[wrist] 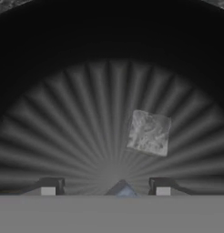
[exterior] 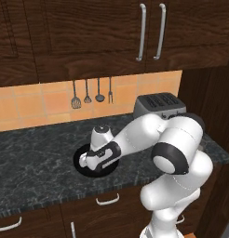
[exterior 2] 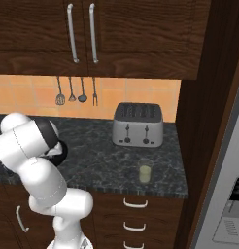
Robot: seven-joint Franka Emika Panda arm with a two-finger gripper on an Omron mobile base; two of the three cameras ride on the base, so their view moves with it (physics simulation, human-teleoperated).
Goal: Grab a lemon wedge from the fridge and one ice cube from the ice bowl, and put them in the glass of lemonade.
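the hand [wrist: 105, 187] is hanging low inside the ice bowl [exterior: 82, 158] near the bench's [exterior: 37, 158] front edge, fingers apart for gripping, the ice cube [wrist: 148, 132] lying just ahead, off-centre.

I am working in a rendered home kitchen. Dark wood wall cabinets [exterior: 111, 32] with long steel handles hang above an orange tiled backsplash [exterior: 32, 107], where four cooking utensils [exterior: 90, 94] hang in a row. Below runs a dark speckled stone counter [exterior 2: 107, 165] carrying a steel four-slot toaster [exterior 2: 138, 125], with wooden drawers [exterior 2: 136, 214] beneath. At the far right of the right base view stands a grey steel fridge [exterior 2: 223, 194] with a dispenser panel
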